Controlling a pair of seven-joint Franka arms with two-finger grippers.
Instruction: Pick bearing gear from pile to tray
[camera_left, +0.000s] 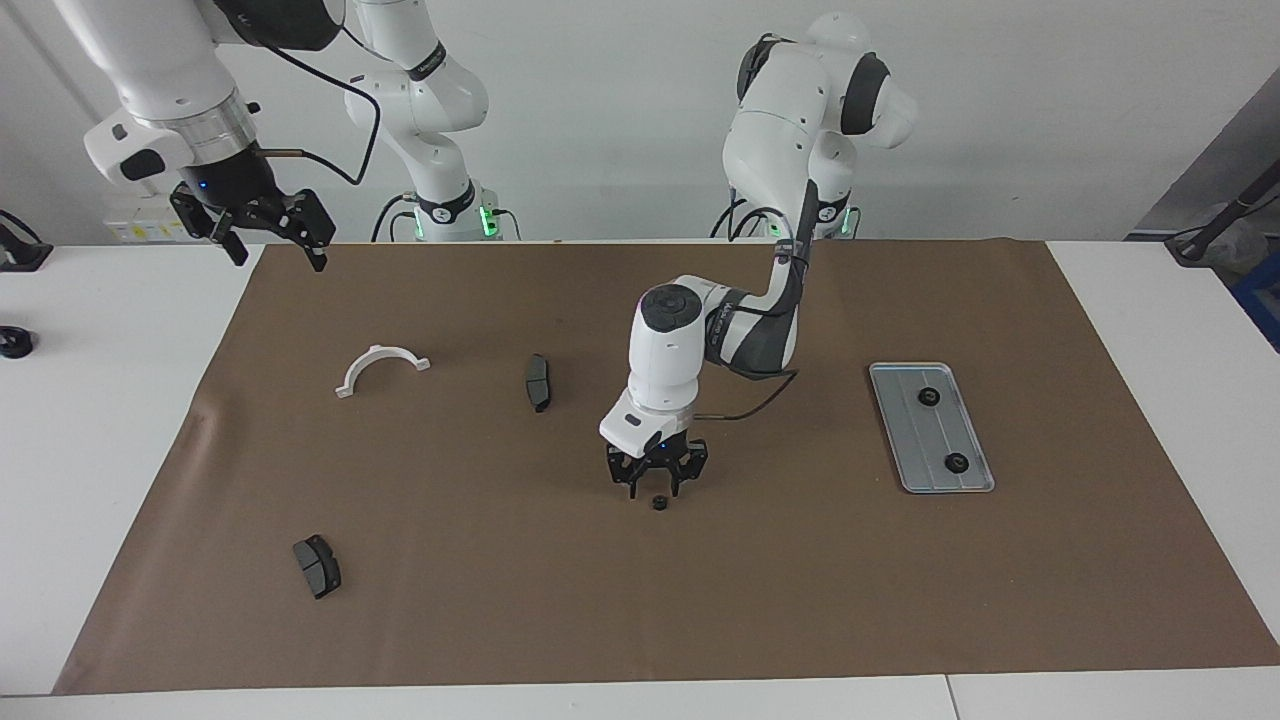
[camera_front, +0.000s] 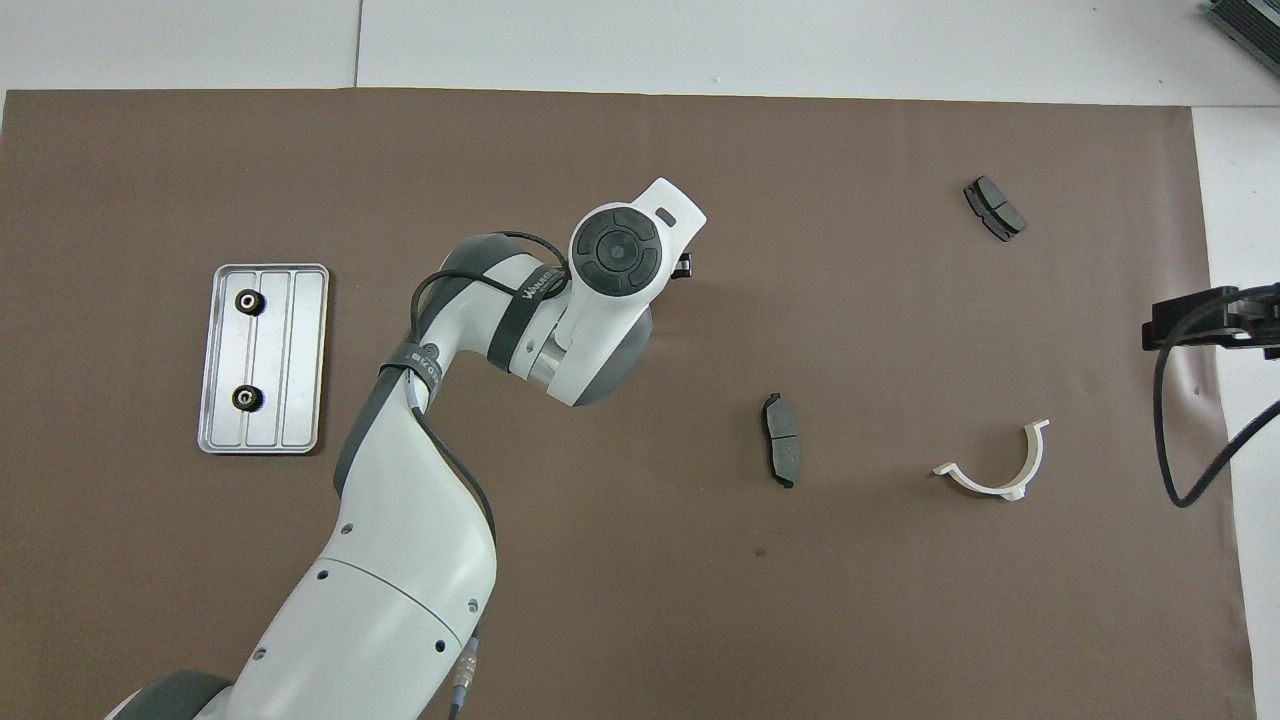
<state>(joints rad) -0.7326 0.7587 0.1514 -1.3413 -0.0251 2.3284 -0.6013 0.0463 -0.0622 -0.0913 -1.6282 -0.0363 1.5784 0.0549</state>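
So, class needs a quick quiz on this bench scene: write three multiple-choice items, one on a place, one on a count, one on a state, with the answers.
1. The left gripper is low over:
A. the tray
B. a lone black ring
C. the white bracket

2. Rings on the tray:
A. one
B. two
C. four

3. The right gripper is:
A. open, empty
B. gripping a pad
C. resting on the tray

Answers: B, the black ring lies just below its fingertips; B, two rings sit on the grooves; A, its fingers are spread, nothing between them.

Left gripper lowered — right gripper raised, fingers spread
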